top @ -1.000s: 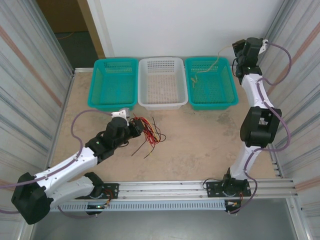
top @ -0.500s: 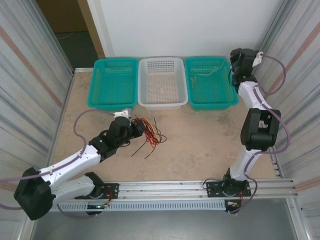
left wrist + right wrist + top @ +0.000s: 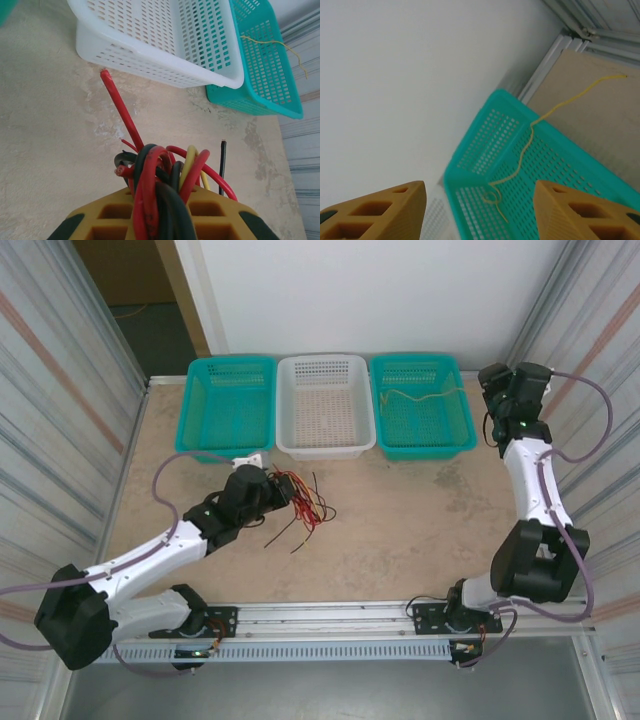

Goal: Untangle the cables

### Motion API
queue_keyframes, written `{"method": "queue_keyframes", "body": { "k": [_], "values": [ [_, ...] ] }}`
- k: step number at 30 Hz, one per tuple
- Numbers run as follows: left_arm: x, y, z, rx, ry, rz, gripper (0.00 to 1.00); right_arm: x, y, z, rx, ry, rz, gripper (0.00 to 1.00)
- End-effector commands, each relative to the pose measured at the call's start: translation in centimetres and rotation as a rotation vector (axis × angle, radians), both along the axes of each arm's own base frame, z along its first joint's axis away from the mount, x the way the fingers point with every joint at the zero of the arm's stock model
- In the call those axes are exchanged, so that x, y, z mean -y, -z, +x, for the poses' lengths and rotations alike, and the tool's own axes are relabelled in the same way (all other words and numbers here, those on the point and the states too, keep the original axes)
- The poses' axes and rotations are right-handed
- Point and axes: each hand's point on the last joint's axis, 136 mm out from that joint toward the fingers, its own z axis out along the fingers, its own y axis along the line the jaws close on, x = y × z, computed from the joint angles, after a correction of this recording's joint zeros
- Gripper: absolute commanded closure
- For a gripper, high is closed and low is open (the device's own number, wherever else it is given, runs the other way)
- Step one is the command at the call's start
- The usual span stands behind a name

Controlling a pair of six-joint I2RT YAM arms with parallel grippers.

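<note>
Beige worktop [image 3: 420, 520] fills a bay of ribbed metal walls, with three baskets in a row at 12 o'clock: teal [image 3: 228, 405], white [image 3: 325, 405] and teal [image 3: 422, 410].

The cables [image 3: 305, 508] lie close to the middle, a knot of red, black and yellow strands. The left gripper [image 3: 275, 490] has its fingers closed on the knot. On the left wrist view the strands [image 3: 160, 170] loop tightly over one another just ahead of the fingers [image 3: 90, 220], with one stiff red end and one black end sticking out free.

One yellow cable [image 3: 425, 398] is apart from the rest, in the 1 o'clock basket. It is thin and wavy, curled at one end [image 3: 530, 135], and its other end trails over the rim towards the corner. The right gripper [image 3: 497, 380], at 2 o'clock beside that basket, has its fingers wide with nothing between them.

Risks, as I judge them:
- The trailing end may drag the yellow cable back out if the right arm brushes it.
- Pulling one strand while the left fingers clamp the whole knot may cinch the loops tighter.
- Stiff ends may spring and flick strands off the worktop.
</note>
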Motion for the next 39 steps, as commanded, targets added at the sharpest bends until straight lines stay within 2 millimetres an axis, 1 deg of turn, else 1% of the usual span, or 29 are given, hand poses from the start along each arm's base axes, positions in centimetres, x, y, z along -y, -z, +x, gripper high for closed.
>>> {"method": "queue_keyframes", "body": {
  "k": [1, 3, 4, 5, 6, 7, 8, 10, 11, 12, 13, 15, 18, 20, 22, 25, 27, 31, 33, 36, 39],
  "values": [
    [0.1, -1.5, 0.6, 0.026, -0.009, 0.008, 1.0, -3.4, 0.4, -3.4, -0.156, -0.211, -0.088, 0.42],
    [0.2, -1.5, 0.5, 0.008, -0.001, 0.015, 1.0, -5.8, 0.7, -5.1, -0.213, -0.312, -0.154, 0.45],
    [0.3, -1.6, 0.5, 0.004, 0.006, 0.013, 1.0, -7.5, 1.1, -6.2, -0.251, -0.363, -0.208, 0.46],
    [0.5, -1.7, 0.5, 0.0, 0.013, 0.009, 1.0, -9.3, 1.6, -7.0, -0.277, -0.42, -0.257, 0.46],
    [0.7, -1.7, 0.5, -0.005, 0.024, 0.008, 1.0, -11.5, 1.9, -8.0, -0.287, -0.496, -0.331, 0.41],
    [0.9, -1.7, 0.6, -0.014, 0.035, 0.01, 1.0, -13.6, 2.6, -9.2, -0.303, -0.558, -0.392, 0.39],
    [1.0, -1.4, 0.6, -0.029, 0.037, 0.016, 0.89, -15.4, 3.2, -10.1, -0.306, -0.612, -0.424, 0.39],
    [1.3, -1.0, 0.5, -0.069, 0.046, 0.026, 0.55, -19.2, 4.8, -12.3, -0.298, -0.713, -0.44, 0.36],
    [1.4, -0.9, 0.4, -0.083, 0.05, 0.027, 0.46, -20.5, 5.6, -13.2, -0.297, -0.743, -0.449, 0.32],
    [1.3, -0.9, 0.3, -0.098, 0.049, 0.036, 0.24, -21.9, 6.3, -14.2, -0.295, -0.774, -0.469, 0.28],
    [1.2, -1.0, 0.2, -0.108, 0.052, 0.052, 0.13, -23.2, 7.0, -15.1, -0.299, -0.801, -0.485, 0.25],
    [0.8, -1.6, 0.0, -0.111, 0.064, 0.088, 0.11, -25.7, 8.5, -16.7, -0.317, -0.878, -0.471, 0.24],
    [-1.1, -1.7, -0.5, -0.157, 0.032, 0.149, 0.11, -28.8, 11.5, -18.5, -0.413, -0.986, -0.369, 0.26],
    [-2.8, -1.5, -0.8, -0.196, 0.004, 0.158, 0.15, -30.6, 13.5, -19.4, -0.486, -1.054, -0.312, 0.32],
    [-4.2, -1.2, -1.2, -0.234, -0.015, 0.129, 0.22, -31.7, 15.0, -20.0, -0.539, -1.08, -0.326, 0.35],
    [-5.3, -0.3, -1.8, -0.281, -0.028, 0.086, 0.34, -33.4, 16.4, -20.3, -0.586, -1.124, -0.316, 0.39],
    [-5.3, 0.3, -2.2, -0.3, -0.008, 0.07, 0.44, -34.6, 17.5, -20.4, -0.624, -1.145, -0.305, 0.44],
    [-4.1, 1.8, -3.1, -0.346, 0.052, 0.025, 0.57, -36.7, 19.2, -20.3, -0.656, -1.177, -0.298, 0.47],
    [-3.4, 2.6, -3.4, -0.378, 0.077, 0.006, 0.65, -37.5, 20.0, -20.0, -0.671, -1.183, -0.289, 0.54],
    [-2.5, 3.4, -3.9, -0.406, 0.112, 0.015, 0.71, -38.2, 20.9, -19.5, -0.685, -1.193, -0.287, 0.6],
    [-1.7, 3.8, -4.2, -0.417, 0.144, 0.029, 0.76, -38.6, 21.9, -19.1, -0.708, -1.201, -0.299, 0.61]
  ]
}}
